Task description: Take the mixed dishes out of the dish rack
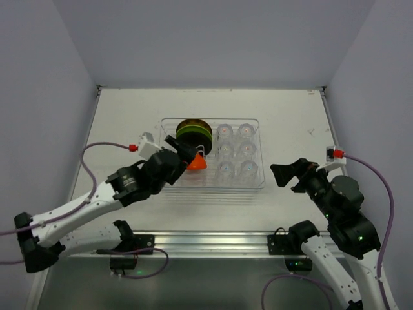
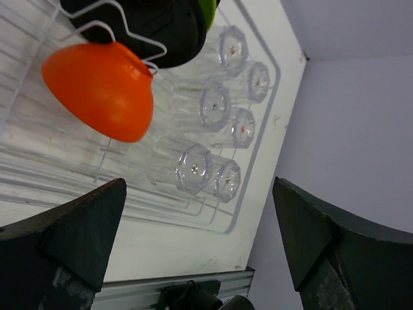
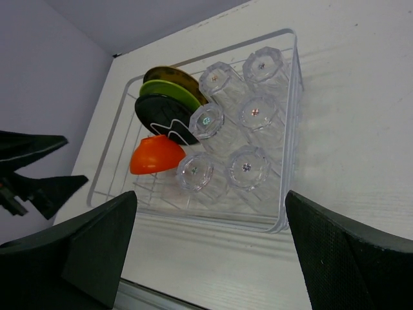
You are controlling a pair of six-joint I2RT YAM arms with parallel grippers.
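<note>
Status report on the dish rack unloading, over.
Left gripper open, by orange bowl. Right gripper open, beside dish rack. Bowl, plates, six glass cups racked. Nothing blocking.

Colour inventory, items on table [image 3: 361, 129]
Table off-white; dish rack [image 3: 292, 129] clear; bowl [image 3: 155, 158] orange; black plate [image 3: 164, 119]; lime-green plate [image 3: 169, 92]; olive-yellow plate [image 3: 169, 74]; glass cups [image 3: 248, 166] clear.

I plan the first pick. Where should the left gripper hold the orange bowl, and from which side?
Probably its upper rim, from above, one finger inside and one outside. The orange bowl stands tilted on edge beside the black plate, showing the open left gripper only its round back.
</note>
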